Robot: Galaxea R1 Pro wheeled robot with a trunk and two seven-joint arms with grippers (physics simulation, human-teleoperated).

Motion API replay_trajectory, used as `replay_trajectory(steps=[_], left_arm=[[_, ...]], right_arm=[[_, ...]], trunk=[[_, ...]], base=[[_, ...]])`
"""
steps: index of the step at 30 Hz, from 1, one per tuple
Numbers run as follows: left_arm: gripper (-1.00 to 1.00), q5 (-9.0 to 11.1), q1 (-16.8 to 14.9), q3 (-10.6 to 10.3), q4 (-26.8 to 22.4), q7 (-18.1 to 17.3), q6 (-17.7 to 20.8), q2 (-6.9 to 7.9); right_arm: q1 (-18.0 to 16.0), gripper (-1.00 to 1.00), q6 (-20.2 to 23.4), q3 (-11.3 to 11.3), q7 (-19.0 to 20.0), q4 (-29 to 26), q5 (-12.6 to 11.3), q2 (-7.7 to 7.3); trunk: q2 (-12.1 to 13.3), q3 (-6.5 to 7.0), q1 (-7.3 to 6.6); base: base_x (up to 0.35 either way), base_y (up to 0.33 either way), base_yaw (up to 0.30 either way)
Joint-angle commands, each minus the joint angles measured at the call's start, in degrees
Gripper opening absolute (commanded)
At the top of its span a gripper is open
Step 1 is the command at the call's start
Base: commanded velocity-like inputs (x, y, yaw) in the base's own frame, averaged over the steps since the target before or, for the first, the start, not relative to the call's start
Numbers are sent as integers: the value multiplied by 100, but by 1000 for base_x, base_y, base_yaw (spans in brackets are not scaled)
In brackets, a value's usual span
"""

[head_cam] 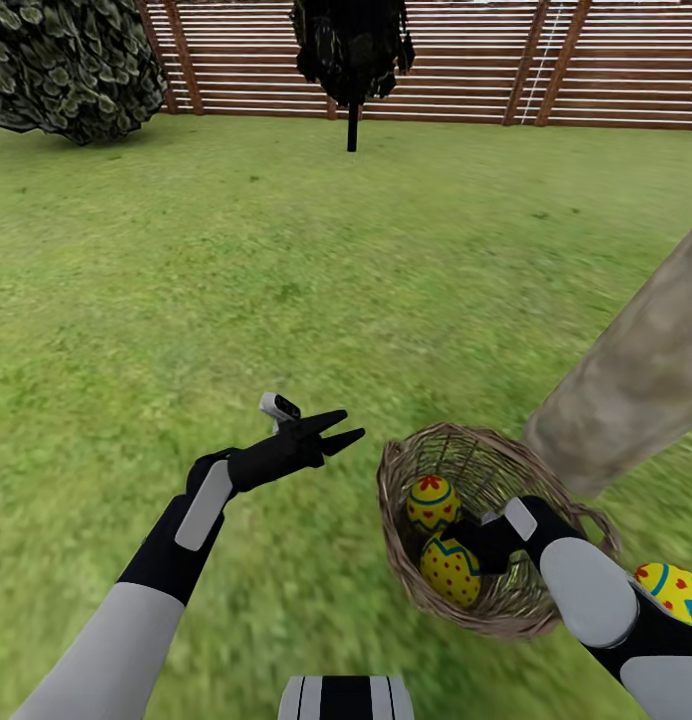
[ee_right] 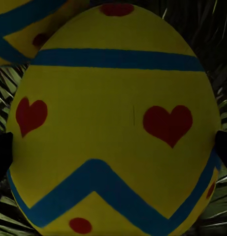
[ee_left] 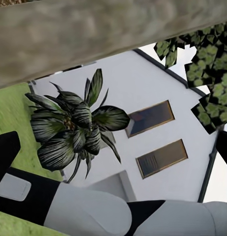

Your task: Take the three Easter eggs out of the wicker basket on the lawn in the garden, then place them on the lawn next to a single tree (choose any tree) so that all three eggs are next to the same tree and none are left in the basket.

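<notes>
1. Easter eggs, head view: two lie inside the wicker basket [head_cam: 483,615], one [head_cam: 432,503] nearer the far rim and one [head_cam: 451,571] nearer the near rim. A third egg [head_cam: 676,592] lies on the lawn [head_cam: 286,280] just outside the basket, partly behind the right forearm and near the foot of the pale tree trunk [head_cam: 636,390]. The right gripper [head_cam: 486,540] reaches down into the basket between the two eggs there. The left gripper [head_cam: 336,430] hovers over bare grass on the basket's far side from the trunk, its fingers parted and holding nothing.

2. Left wrist view: the trunk [ee_left: 93,39], a white house wall [ee_left: 157,88] with two windows, and a dark-leaved plant [ee_left: 74,128].

3. Right wrist view: one egg [ee_right: 113,123] sits between the dark fingertips [ee_right: 2,152], one at each flank. They are spread about its widest part, and whether they press it yet I cannot tell. Another egg [ee_right: 24,29] lies beside it.

4. Handling, as a judgement: the shell looks smooth, hard and rounded, so it is likely light but slippery. Hold across the broad middle rather than the tapering ends.

5. Room: the woven rim and handle loop [head_cam: 596,525] hem the wrist in, so lifting straight up seems safest. Open grass on the basket's left side gives space to set the egg down.
</notes>
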Motion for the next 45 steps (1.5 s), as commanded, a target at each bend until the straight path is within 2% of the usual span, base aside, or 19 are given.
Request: replay_trajectory(steps=[1,45], left_arm=[[100,9,-3,-1,1,-9,25,-5],[100,1,-3,7,0,9,25,-19]], right_arm=[[-4,-100,23,-49,18,-5,40,1],[-4,-100,111,-49,9,-17,40,-6]], trunk=[[0,19,-3],[59,994,-117]], base=[[0,0,0],[0,0,0]])
